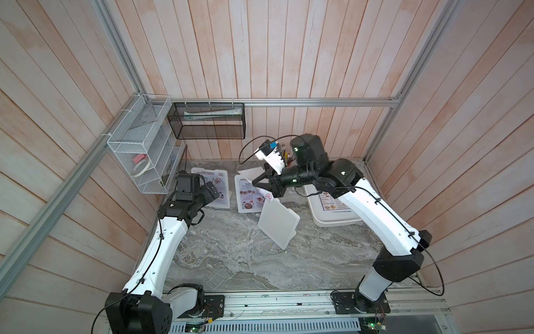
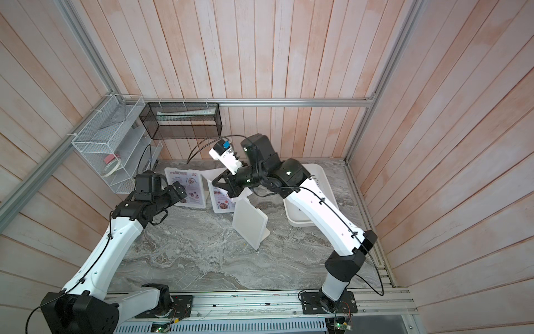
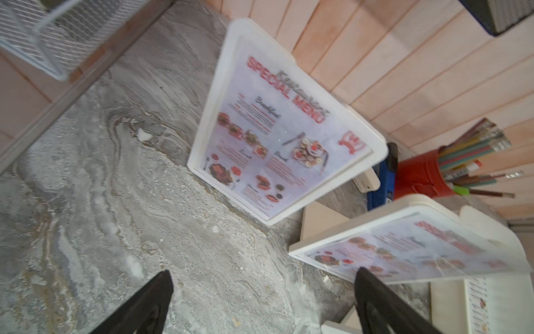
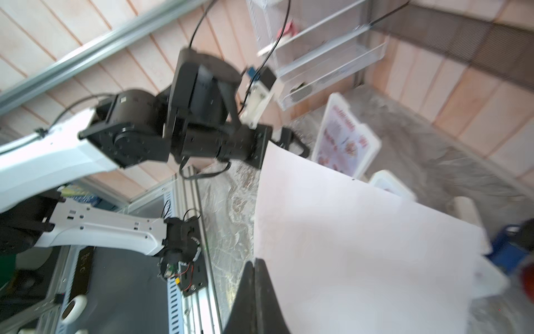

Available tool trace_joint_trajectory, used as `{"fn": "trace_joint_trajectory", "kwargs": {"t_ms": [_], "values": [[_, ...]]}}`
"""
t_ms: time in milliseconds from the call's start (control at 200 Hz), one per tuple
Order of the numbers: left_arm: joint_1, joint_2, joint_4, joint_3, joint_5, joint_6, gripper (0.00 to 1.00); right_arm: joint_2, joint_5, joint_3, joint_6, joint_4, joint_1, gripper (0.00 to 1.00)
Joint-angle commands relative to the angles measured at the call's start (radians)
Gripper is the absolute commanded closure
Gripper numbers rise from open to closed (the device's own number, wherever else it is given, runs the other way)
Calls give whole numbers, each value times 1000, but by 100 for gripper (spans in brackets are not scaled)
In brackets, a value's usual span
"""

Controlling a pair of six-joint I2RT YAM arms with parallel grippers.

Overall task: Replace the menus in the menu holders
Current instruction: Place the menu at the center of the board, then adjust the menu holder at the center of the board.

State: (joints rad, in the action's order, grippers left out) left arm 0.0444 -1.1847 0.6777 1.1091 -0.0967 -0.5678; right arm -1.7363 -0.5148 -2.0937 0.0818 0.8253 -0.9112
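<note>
Seems early: right pincer (image 1: 253, 182) grips 1 menu sheet (image 4: 361, 231), left pincer (image 3: 264, 273) gapes empty, and 2 holders (image 1: 209, 170) (image 1: 248, 211) at 11 o'clock hold Special Menus (image 3: 274, 138).

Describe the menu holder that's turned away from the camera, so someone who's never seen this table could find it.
Find the grey marble table. Near the back wall stand two Special Menu holders; the third holder stands in front of them, nearer the table's middle, beside the white tray. It alone shows only a blank white back.
</note>
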Motion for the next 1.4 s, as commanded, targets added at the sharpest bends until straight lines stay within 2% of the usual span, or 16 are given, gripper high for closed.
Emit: {"fn": "trace_joint_trajectory", "kwargs": {"t_ms": [0, 225, 420, 570, 755, 870, 925, 1045, 1195, 1310, 1395], "values": [[-66, 5, 39, 14, -24, 21, 0, -39, -102, 51, 23, -70, -74, 100], [-107, 22, 46, -8, -38, 43, 0, -63, -170, 84, 45, -127, -123, 100], [-109, 30, 48, -27, -34, 49, 0, -104, -194, 313, -24, -227, -49, 100], [-108, 33, 60, -28, -40, 54, 0, -215, -123, 397, -97, -320, -24, 100], [-108, 43, 55, -59, -5, 50, 1, -364, 28, 286, -135, -343, -26, 100], [-94, 53, 59, -72, 8, 54, 2, -413, 117, 190, -161, -298, -26, 78], [-81, 59, 68, -72, 8, 56, 3, -412, 127, 134, -175, -252, -25, 71], [-16, 68, 83, -63, -1, 67, 4, -347, 140, 74, -180, -191, -22, 62], [122, 69, 120, 5, -3, 73, 5, -223, 109, 68, -118, -133, 40, 56], [264, 59, 133, 70, -6, 64, 6, -124, 111, 118, -65, -99, 129, 48], [373, 40, 151, 101, -24, 52, 6, -33, 120, 220, -27, -101, 206, 46]]}}
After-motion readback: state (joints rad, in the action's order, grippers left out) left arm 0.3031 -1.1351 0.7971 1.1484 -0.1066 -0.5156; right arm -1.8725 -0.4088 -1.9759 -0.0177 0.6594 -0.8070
